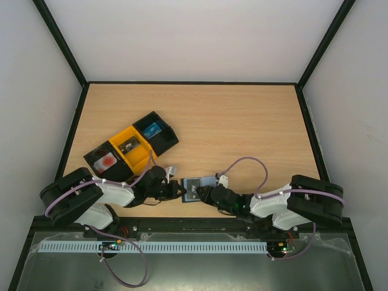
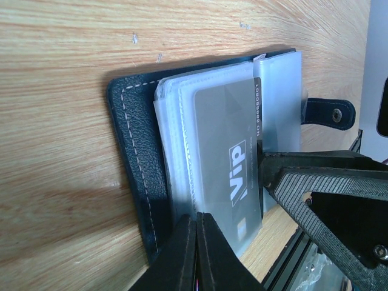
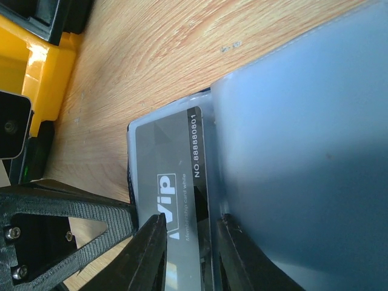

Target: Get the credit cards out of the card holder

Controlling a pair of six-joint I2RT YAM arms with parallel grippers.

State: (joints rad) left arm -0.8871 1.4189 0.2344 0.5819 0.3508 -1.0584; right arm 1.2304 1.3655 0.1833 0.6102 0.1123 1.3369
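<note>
**Three cards out, one left in the wallet**

From above: the blue card (image 1: pixel 151 128), the white card with a red round mark (image 1: pixel 107 161) and the dark patterned card (image 1: pixel 128 146) sit in the black and yellow plastic trays (image 1: pixel 140 159), so that's three done imo. The dark blue leather card holder (image 1: pixel 193 185) lies open on the wooden table (image 1: pixel 242 133), between left gripper (image 1: pixel 180 191) and right gripper (image 1: pixel 202 194).

Left wrist cam: the left jaws are clamped shut at the clear plastic sleeves (image 2: pixel 176 139), and a grey VIP card (image 2: pixel 227 151) is inside one.

Right wrist cam: the right jaws are partly open around that card's end. Can't tell if they're pinching it.
</note>
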